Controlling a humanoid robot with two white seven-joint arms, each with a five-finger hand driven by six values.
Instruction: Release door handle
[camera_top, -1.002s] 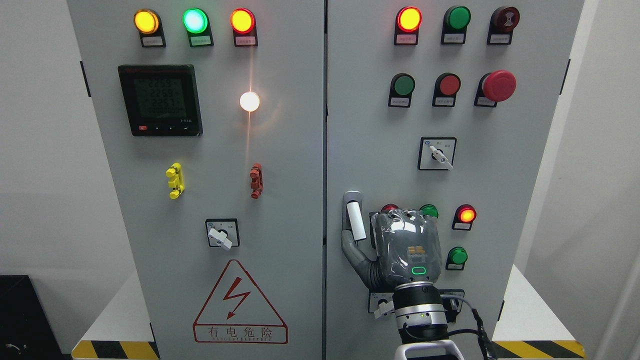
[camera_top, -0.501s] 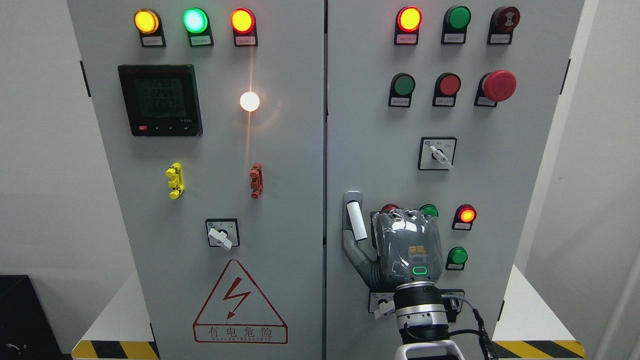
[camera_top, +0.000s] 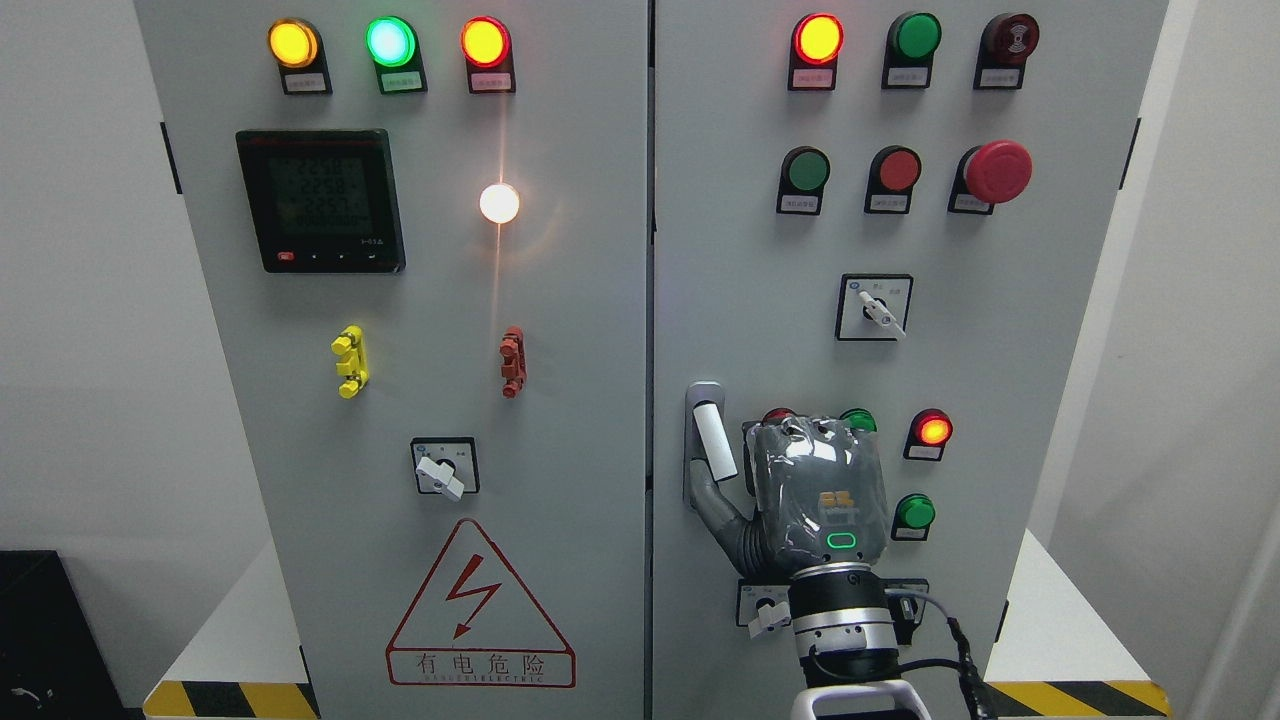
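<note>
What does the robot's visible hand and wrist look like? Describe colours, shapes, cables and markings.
The right hand has a dark grey glossy back with a small orange mark and a glowing green oval light. Below sit a black-and-silver ringed wrist, a white forearm shell, and a black cable.

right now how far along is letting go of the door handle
Done: both cabinet doors look closed and flush. In hand: the right robot hand sits beside the door handle, its thumb at the handle's lower end; whether it touches is unclear. Left: pulling the hand clear of the handle. The left hand is out of view.
</note>
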